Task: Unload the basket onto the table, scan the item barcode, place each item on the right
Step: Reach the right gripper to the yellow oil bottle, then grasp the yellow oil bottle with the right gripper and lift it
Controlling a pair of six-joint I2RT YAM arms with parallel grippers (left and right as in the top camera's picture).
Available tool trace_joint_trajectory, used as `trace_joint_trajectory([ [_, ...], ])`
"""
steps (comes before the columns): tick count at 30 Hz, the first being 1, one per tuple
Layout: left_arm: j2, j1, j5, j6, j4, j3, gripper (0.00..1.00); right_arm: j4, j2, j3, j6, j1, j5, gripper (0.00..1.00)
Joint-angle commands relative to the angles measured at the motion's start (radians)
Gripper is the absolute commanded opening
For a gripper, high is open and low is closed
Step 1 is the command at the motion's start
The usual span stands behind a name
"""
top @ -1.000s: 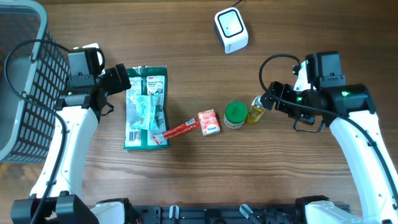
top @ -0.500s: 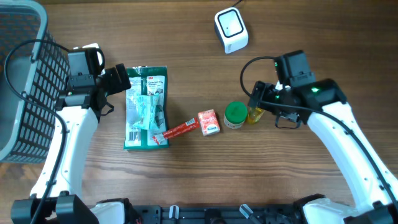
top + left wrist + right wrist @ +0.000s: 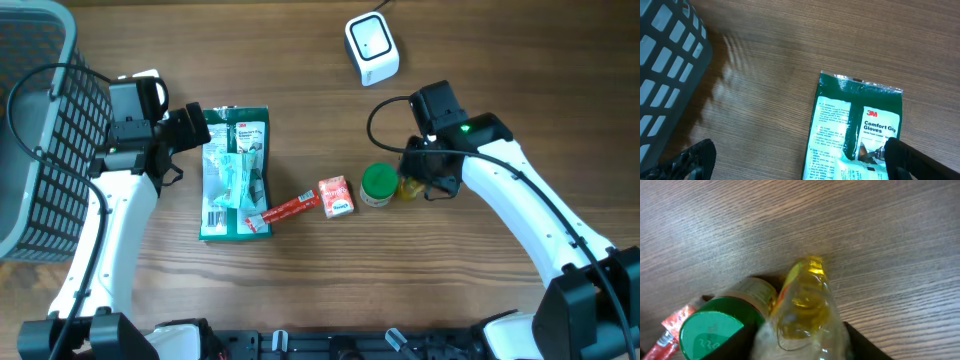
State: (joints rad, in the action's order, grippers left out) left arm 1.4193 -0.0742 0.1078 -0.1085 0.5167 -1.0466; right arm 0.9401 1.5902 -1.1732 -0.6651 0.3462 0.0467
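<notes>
Right arm has swung in from right over last second. Right gripper [image 3: 415, 180] now around bottle [image 3: 802, 300], jaws narrowed. Fingers [image 3: 865, 347] sit either side of bottle, still closing, so grip not yet taken. Bottle appears to stand on table [image 3: 480, 90], touching green-lidded jar [image 3: 378, 184], well apart from scanner [image 3: 371, 48]. Left gripper [image 3: 797, 155] unmoved, jaws wide, empty, over gloves pack [image 3: 235, 170]. Progress: early. Bottle not lifted, barcode not visible in any view. Left to do: grip, lift, carry to scanner, turn barcode to its window.

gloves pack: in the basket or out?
Out. The gloves pack lies flat on the table, right of the basket, not touching it.
</notes>
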Motion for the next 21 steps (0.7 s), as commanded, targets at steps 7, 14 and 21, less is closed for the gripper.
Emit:
trace_joint_trajectory([
  [7, -0.011, -0.006, 0.006, 0.019, -0.003, -0.008, 1.00, -0.028, 0.010, 0.004, 0.478, 0.003, 0.052, 0.54],
  [14, -0.011, -0.006, 0.006, 0.019, -0.003, -0.008, 1.00, 0.002, 0.010, 0.004, 0.346, 0.003, 0.003, 0.79],
  [21, -0.011, -0.006, 0.006, 0.019, -0.003, -0.008, 1.00, 0.036, 0.010, 0.004, 0.190, 0.003, -0.016, 0.50],
])
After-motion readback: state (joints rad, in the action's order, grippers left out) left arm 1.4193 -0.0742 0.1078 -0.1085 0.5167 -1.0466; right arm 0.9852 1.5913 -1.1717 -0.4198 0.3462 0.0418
